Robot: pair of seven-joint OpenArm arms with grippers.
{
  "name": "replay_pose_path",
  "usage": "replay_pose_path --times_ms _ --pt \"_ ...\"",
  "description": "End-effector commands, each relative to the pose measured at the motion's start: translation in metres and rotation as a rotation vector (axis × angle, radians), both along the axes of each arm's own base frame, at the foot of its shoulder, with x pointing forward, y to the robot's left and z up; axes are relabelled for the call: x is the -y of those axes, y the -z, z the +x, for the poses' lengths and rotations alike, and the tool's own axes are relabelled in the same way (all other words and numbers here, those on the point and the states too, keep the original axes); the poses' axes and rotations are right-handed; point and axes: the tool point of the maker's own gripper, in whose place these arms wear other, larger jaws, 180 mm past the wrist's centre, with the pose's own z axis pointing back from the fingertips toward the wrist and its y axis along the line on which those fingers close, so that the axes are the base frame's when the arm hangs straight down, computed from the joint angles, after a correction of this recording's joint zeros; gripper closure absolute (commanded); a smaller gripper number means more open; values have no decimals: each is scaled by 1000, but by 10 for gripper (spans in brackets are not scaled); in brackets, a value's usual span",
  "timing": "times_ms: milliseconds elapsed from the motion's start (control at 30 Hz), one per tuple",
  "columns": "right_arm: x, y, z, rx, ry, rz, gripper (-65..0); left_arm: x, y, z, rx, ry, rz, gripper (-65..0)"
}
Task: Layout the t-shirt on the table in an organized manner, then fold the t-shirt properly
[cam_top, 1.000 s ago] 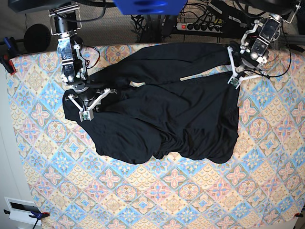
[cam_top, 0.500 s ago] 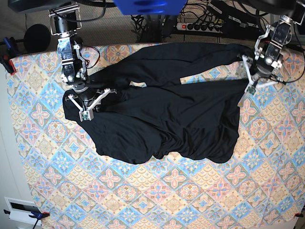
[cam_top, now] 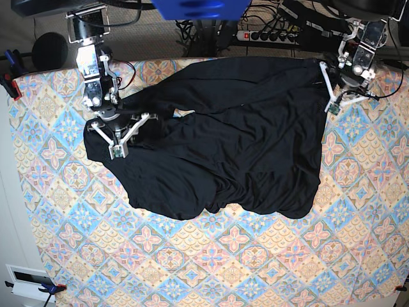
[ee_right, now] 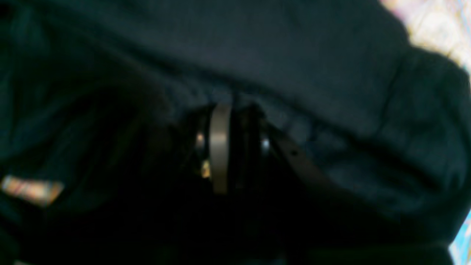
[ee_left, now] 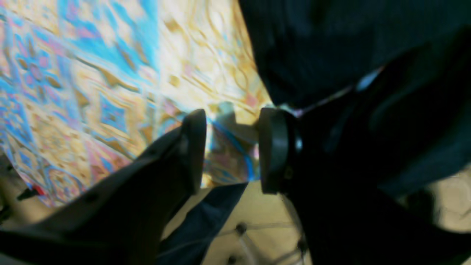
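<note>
On the base view, the t-shirt [cam_top: 217, 141] lies spread but rumpled across the upper middle of the table [cam_top: 192, 268], hem side bunched toward the near edge, folds running across the body. Right gripper [cam_top: 119, 142] sits on the shirt's edge at this view's left; left gripper [cam_top: 333, 96] is at the shirt's far corner at this view's right, by the table's back edge. A power strip [cam_top: 271, 36] lies on the floor behind.

Left wrist view: fingers [ee_left: 193, 147] stand apart with a clear gap, patterned table cloth [ee_left: 92, 73] visible between them, nothing gripped. Black shirt fabric [ee_left: 349, 55] runs just beside the right-hand finger; contact cannot be told, picture is blurred.

Right wrist view: very dark and blurred. Fingers [ee_right: 219, 147] sit close together, pressed into shirt fabric [ee_right: 294, 55] that fills nearly the whole frame. Whether they pinch fabric or are released cannot be told.
</note>
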Motion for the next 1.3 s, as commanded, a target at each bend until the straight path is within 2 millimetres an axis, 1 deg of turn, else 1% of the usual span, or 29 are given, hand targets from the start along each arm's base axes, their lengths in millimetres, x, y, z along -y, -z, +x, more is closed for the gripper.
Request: replay_pose_path --times_ms 0,67,167,267,367,467,567,600,667,800,867,967,1033,1100,1167,1233,1267 --pt "-2 -21 11 64 -7 6 -107 -8 -17 11 55 -18 -1 -238" --pt "-7 -37 13 99 -23 9 -119 -14 -36 22 120 -80 -58 -239" --pt "-11 -52 11 131 -34 14 -121 -23 -54 32 183 -164 -149 -238" --pt "2 -73 18 192 1 9 -122 -27 -72 42 260 -252 -270 -238" --pt "13 -79 23 211 31 1 -122 -30 -87 50 359 -353 -387 -238" --pt "22 -75 26 201 55 -5 -122 -25 -94 57 444 -439 -500 -238" --pt "19 -89 56 236 52 -1 -122 -19 -96 64 519 -516 -588 -239" --pt "17 -90 65 232 45 0 -122 -18 -95 64 544 -553 -616 -239" --pt "10 -85 83 214 32 3 -123 -23 -98 64 612 -631 -663 -238" --pt "-5 -76 111 180 20 19 -123 -35 -110 67 729 -731 -718 -238" --pt "-9 -72 120 166 27 30 -123 -41 -118 71 782 -760 -738 -238" --pt "-15 -64 128 137 37 51 -123 -51 -128 76 845 -787 -748 -239" --pt "-18 -62 135 133 42 62 -123 -60 -126 82 863 -826 -772 -240" --pt "-22 -62 140 146 46 75 -124 -70 -116 90 860 -884 -817 -241" --pt "-20 -62 145 154 51 76 -133 -78 -103 97 837 -926 -847 -241" --pt "-18 -61 150 152 58 72 -169 -84 -84 100 791 -975 -876 -241" --pt "-16 -60 153 147 62 71 -195 -84 -71 102 761 -1010 -900 -241"
